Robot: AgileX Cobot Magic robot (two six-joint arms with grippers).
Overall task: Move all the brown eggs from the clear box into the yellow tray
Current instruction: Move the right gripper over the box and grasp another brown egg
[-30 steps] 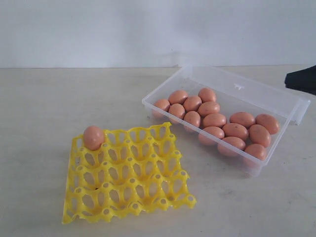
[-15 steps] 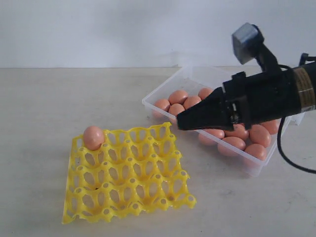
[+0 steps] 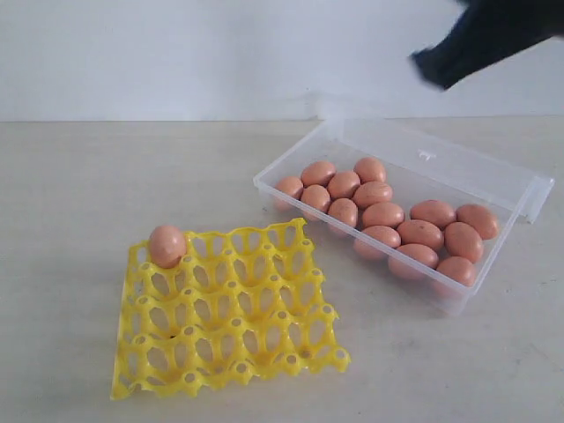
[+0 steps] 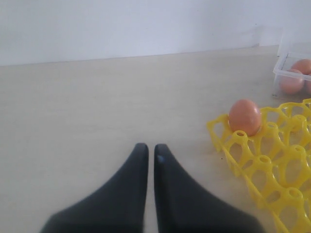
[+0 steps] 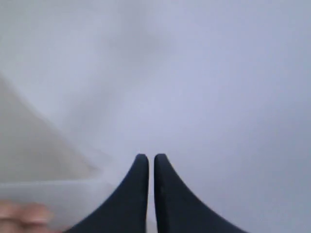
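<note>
Several brown eggs (image 3: 388, 216) lie in the clear box (image 3: 284, 159) at the right, its lid folded open behind. One brown egg (image 3: 166, 246) sits in the far left corner cup of the yellow tray (image 3: 229, 317). My right gripper (image 3: 427, 63) is a dark blur high above the box's far side, touching nothing. In its wrist view the right gripper (image 5: 151, 158) is shut and empty against the wall. My left gripper (image 4: 150, 148) is shut and empty over bare table beside the tray (image 4: 277, 165) and its egg (image 4: 245, 116). It is out of the exterior view.
A pale wall rises behind the beige table (image 3: 106, 194). The box's corner (image 4: 282, 73) with an egg (image 4: 291, 83) shows beyond the tray in the left wrist view.
The right arm swept in low over the box half a second ago and has since risen to the upper right. No egg has moved.
</note>
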